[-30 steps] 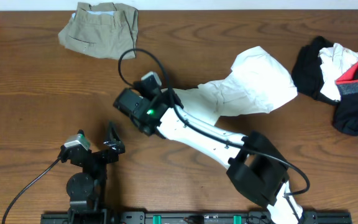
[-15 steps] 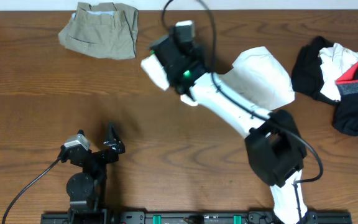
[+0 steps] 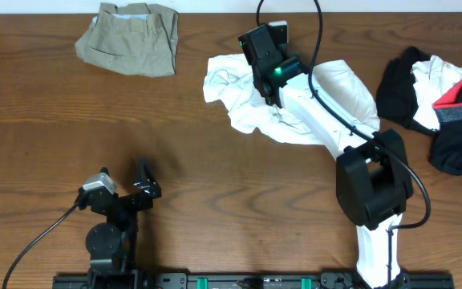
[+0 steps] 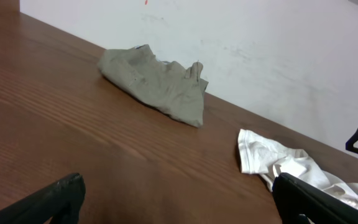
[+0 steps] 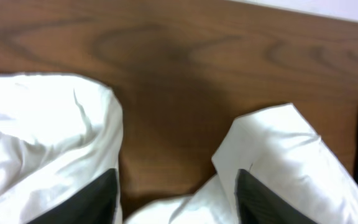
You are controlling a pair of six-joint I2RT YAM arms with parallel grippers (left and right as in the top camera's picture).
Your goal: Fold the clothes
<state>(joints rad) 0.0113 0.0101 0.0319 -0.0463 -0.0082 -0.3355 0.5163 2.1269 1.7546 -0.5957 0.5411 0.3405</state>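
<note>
Hanging above the crumpled white fabric top [image 3: 243,108], the right pincer [image 5: 176,193] is gaping (left pincer [image 4: 179,205] is gaping too, over the brown wooden bench [image 4: 73,124]).

No text, label, brand or number is showing legibly in any view. Nothing readable is showing on the clothes [image 3: 233,87]. A tiny red mark [image 4: 146,2] is sitting at the top edge of the white wall [image 4: 260,37] in the left wrist view, and it is too small to make out as a letter or a sign.
</note>
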